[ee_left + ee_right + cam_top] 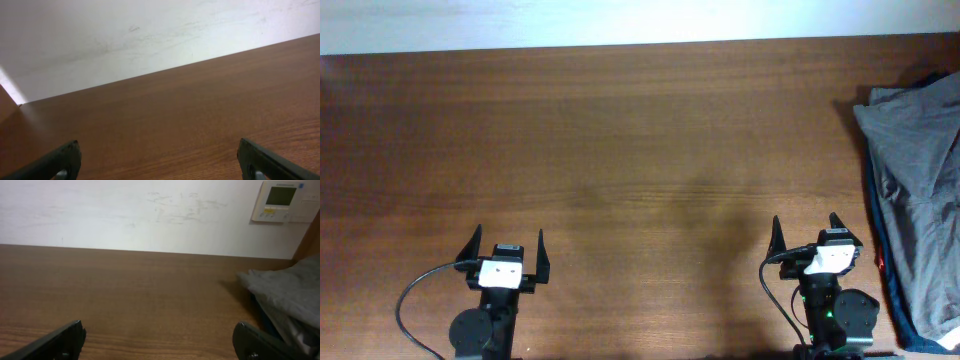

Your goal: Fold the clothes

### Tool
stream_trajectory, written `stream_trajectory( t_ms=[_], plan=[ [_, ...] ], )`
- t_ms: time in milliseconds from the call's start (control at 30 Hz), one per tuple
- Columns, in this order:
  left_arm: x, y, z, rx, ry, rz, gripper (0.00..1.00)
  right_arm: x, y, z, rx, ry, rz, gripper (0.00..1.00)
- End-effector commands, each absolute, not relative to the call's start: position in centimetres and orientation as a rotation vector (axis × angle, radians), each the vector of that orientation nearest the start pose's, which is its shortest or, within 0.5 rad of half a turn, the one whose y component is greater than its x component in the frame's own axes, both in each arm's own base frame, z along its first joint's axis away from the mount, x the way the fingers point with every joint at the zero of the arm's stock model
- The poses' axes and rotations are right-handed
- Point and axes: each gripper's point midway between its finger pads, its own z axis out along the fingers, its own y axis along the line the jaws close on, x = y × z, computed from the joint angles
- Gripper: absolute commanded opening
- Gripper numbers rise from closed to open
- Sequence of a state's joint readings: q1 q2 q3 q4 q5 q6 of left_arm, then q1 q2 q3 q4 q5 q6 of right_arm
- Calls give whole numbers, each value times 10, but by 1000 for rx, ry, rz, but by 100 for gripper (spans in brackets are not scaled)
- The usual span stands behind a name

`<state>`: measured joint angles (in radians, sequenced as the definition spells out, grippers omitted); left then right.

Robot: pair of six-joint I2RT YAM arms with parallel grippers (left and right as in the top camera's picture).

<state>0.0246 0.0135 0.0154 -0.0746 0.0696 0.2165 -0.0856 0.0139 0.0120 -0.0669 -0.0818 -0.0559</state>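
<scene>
The clothes (918, 190) are a crumpled mid-grey garment lying at the table's right edge, on top of a dark blue fabric. The right wrist view shows the clothes (290, 292) at its right side, beyond the fingers. My right gripper (804, 228) stands open near the front edge, just left of the clothes, with nothing between its fingers (60, 342). My left gripper (508, 243) is open too, at the front left over bare wood, far from the clothes. In the left wrist view only its two black fingertips (62, 160), the table and the white wall show.
A dark blue fabric (876, 240) peeks out along the left border of the grey pile. The brown wooden table (620, 150) meets a white wall at the back. A wall control panel (282, 201) hangs at the right.
</scene>
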Motion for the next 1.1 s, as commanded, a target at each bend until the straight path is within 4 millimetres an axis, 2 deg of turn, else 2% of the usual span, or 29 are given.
stream_trajectory(
  t_ms=[0,133,300,467,700,833,933,1067],
  plan=[
    [246,-5,158,199,1635,131,99,246,-4,158,-36,1639,-10,99],
    [246,-4,158,198,1635,131,99,246,-4,164,-25,1614,5,99],
    [246,-5,158,199,1635,131,99,245,16,176,-120,1562,92,99],
    [246,-4,158,198,1635,131,100,245,13,193,-68,1496,115,99],
    [246,-4,158,198,1635,131,99,235,-29,245,95,1321,-108,99],
    [246,-5,158,199,1635,131,99,225,-47,286,141,1270,-242,99],
    [246,-4,158,198,1635,131,99,226,-66,309,222,1332,-333,99],
    [246,-4,158,198,1635,131,99,251,-84,316,214,1547,-498,99]
  ],
)
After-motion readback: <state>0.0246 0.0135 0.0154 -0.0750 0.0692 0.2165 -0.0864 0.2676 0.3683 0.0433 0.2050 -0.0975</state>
